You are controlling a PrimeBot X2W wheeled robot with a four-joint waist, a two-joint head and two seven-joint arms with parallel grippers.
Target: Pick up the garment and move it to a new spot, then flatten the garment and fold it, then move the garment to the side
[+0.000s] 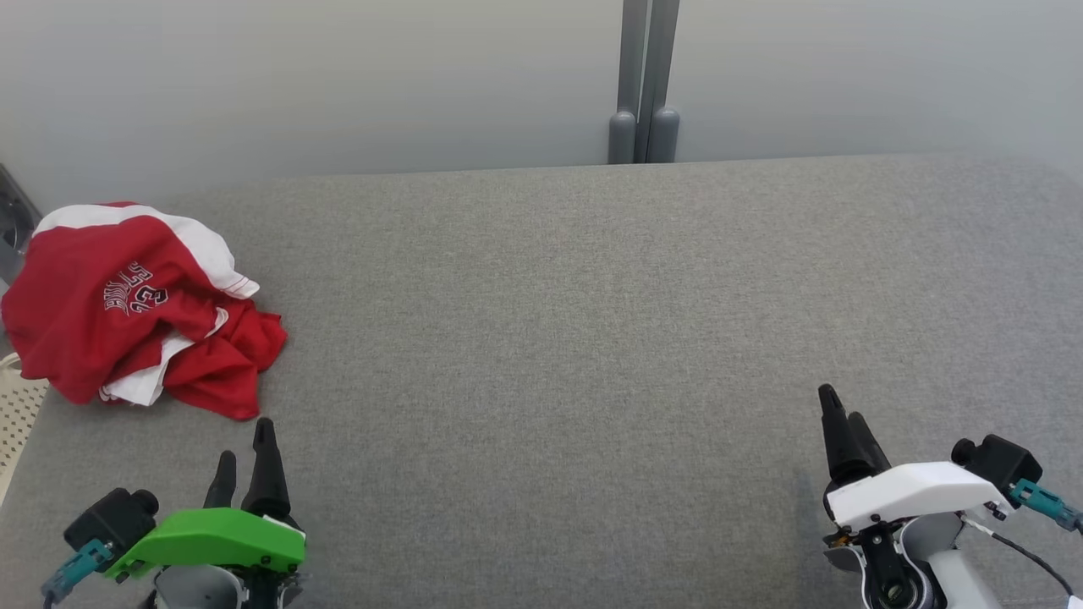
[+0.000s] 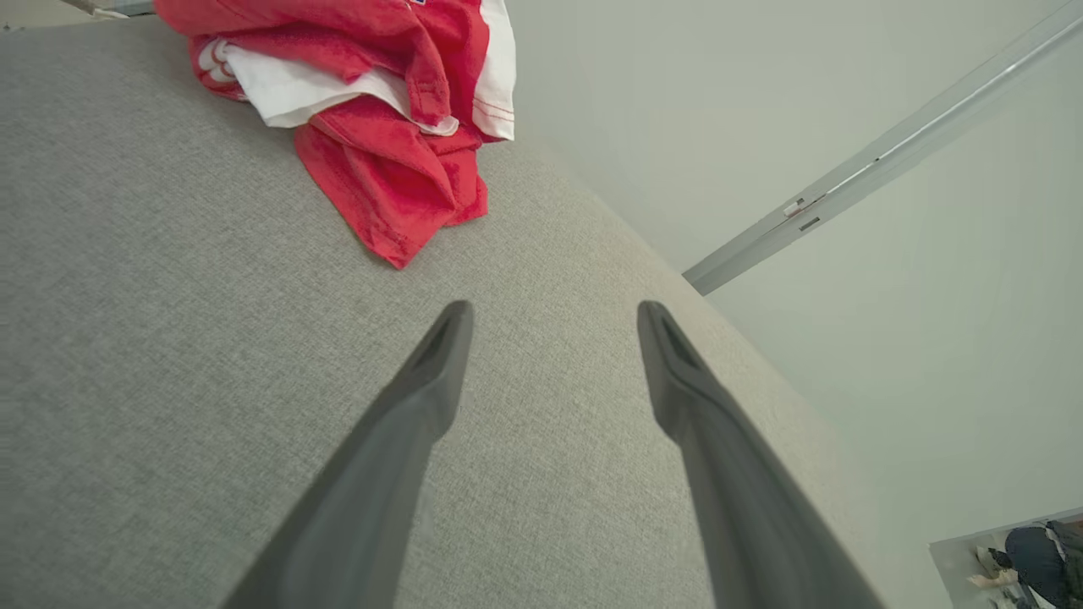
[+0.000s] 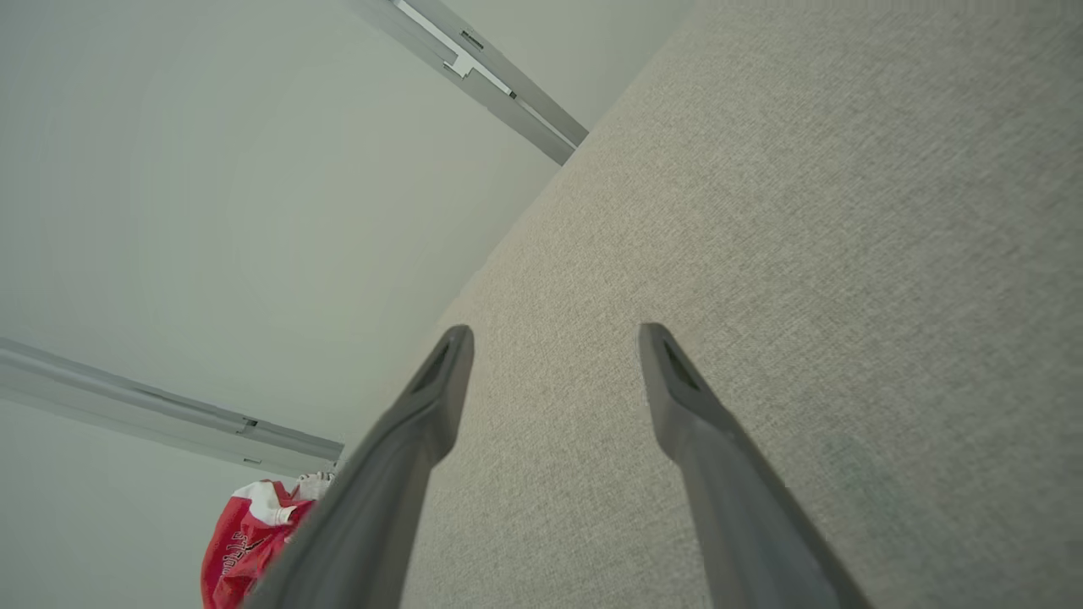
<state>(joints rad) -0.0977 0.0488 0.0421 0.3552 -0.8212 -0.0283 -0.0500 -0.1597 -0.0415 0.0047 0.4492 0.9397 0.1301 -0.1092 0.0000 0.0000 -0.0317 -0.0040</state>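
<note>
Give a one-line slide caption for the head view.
Crumpled red-and-white garment on grey surface, just beyond the open left gripper; right gripper open too.

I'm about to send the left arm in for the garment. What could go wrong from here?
1. The garment sits bunched at the left edge of the grey surface; a sideways nudge from the open left gripper may push it off.
2. It lies in layers, so a pinch may catch one red flap and drag the rest.
3. The open right gripper is far across the surface: helping means a long reach.

A test booth: cloth-covered table, plain partition panels.
</note>
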